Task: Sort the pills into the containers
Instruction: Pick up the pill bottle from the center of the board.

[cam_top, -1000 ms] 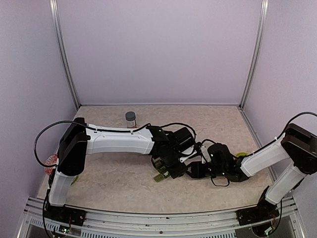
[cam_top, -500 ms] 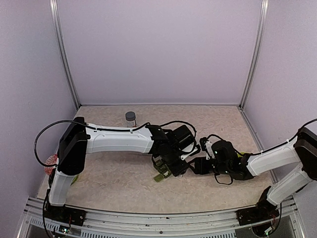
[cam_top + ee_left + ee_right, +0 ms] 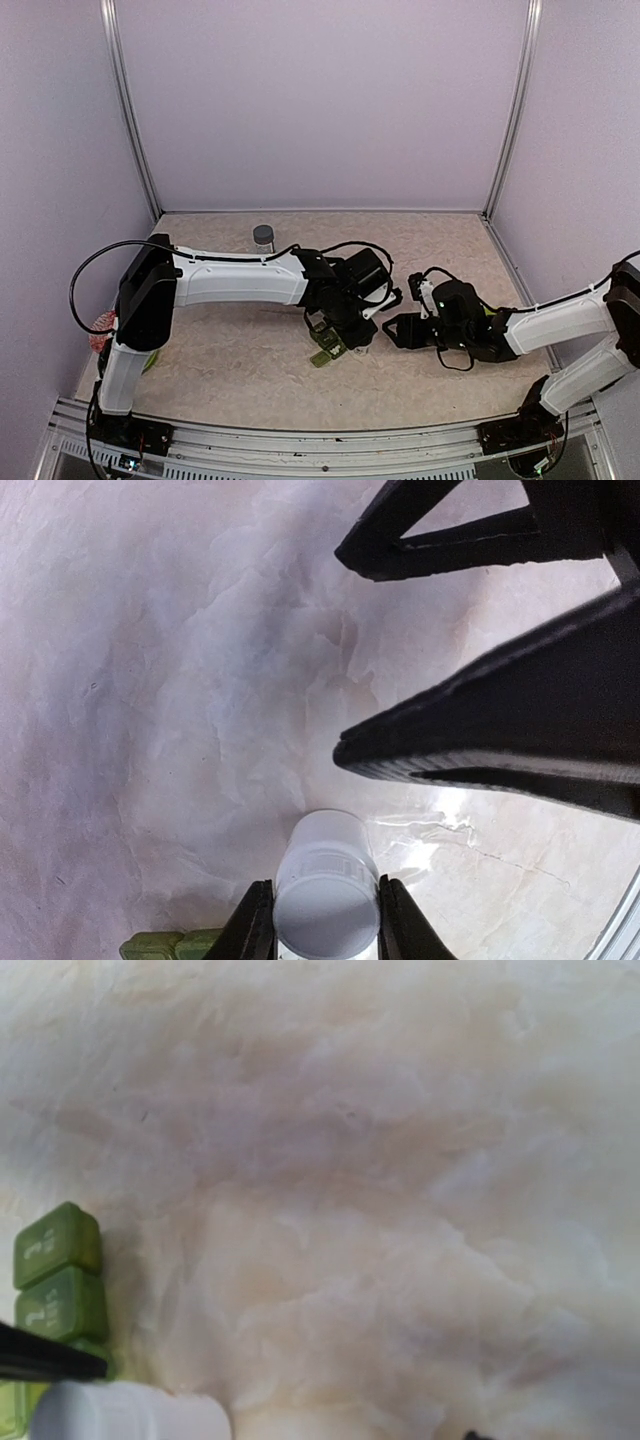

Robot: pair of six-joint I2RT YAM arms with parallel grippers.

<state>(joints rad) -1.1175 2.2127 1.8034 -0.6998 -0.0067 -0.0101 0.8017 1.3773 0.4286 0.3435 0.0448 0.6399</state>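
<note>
While left gripper (image 3: 320, 912) clamps white bottle (image 3: 322, 865), pill box (image 3: 57, 1275) beside, right gripper (image 3: 342, 655) spread.

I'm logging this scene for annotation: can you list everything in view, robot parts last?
pill box: one, olive green, mid-table beside the white bottle
white bottle: one, white, between the left gripper's fingers
jar: one, clear with a grey cap, far side of the table
bowl: one, lime green, mostly hidden behind the right arm
red item: one, left edge, too hidden to identify
table: one, beige marbled
left gripper: black, shut on the white bottle
right gripper: black, open, empty, facing the bottle
</note>
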